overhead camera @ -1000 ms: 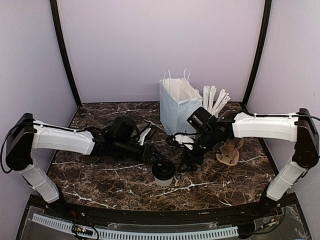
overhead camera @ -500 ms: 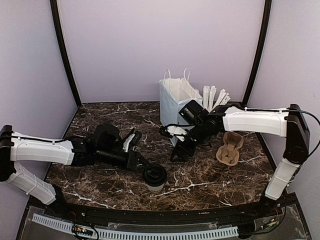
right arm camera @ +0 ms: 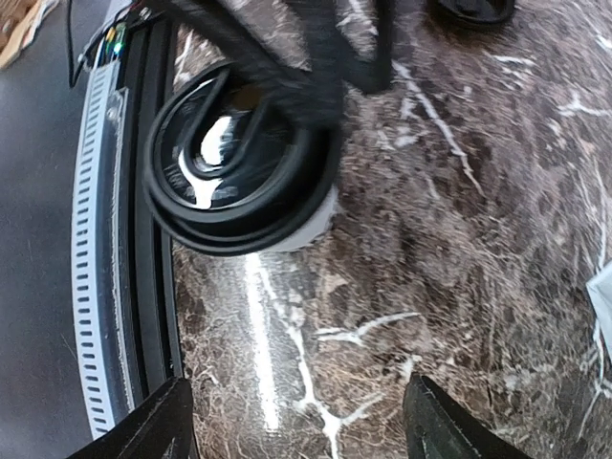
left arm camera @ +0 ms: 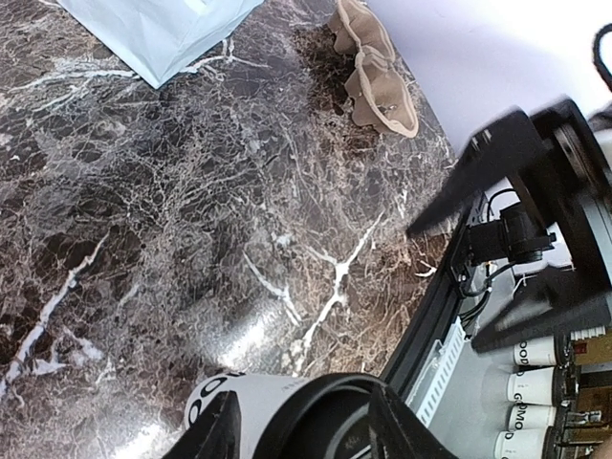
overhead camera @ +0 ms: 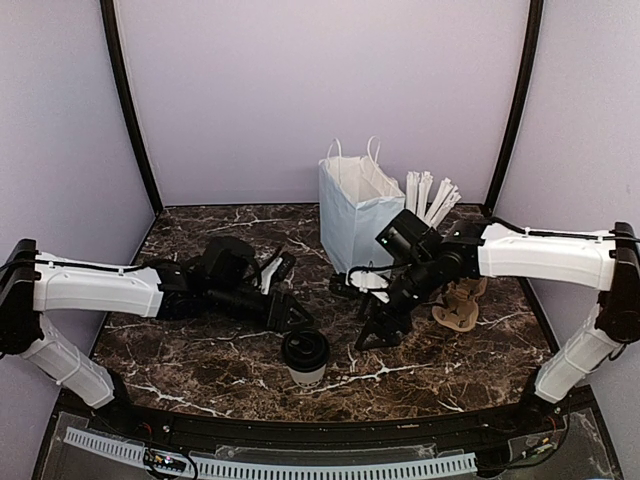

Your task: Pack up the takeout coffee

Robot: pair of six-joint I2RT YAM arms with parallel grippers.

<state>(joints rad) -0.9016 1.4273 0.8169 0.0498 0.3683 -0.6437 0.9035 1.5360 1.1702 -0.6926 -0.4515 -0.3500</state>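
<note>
The takeout coffee [overhead camera: 305, 355], a small white cup with a black lid, is held up off the marble table near its front edge. My left gripper [overhead camera: 297, 322] reaches it from the left. In the left wrist view its fingers [left arm camera: 218, 435] straddle the cup [left arm camera: 287, 411] just under the lid and press its sides. My right gripper [overhead camera: 375, 330] is open and empty, low over the table to the cup's right. The right wrist view shows the gripper [right arm camera: 301, 421] open, with the cup's lid [right arm camera: 239, 182] ahead of it. The white paper bag [overhead camera: 355, 215] stands open behind.
A brown pulp carrier [overhead camera: 460, 300] lies to the right of my right gripper. A white cup of long sticks [overhead camera: 430, 200] stands right of the bag. The table's black front rail [overhead camera: 300, 430] is close to the coffee. Purple walls enclose the table.
The coffee has shifted left and nearer the front edge with my left gripper. My right gripper swung up-left, then returned lower right beside the cup.
</note>
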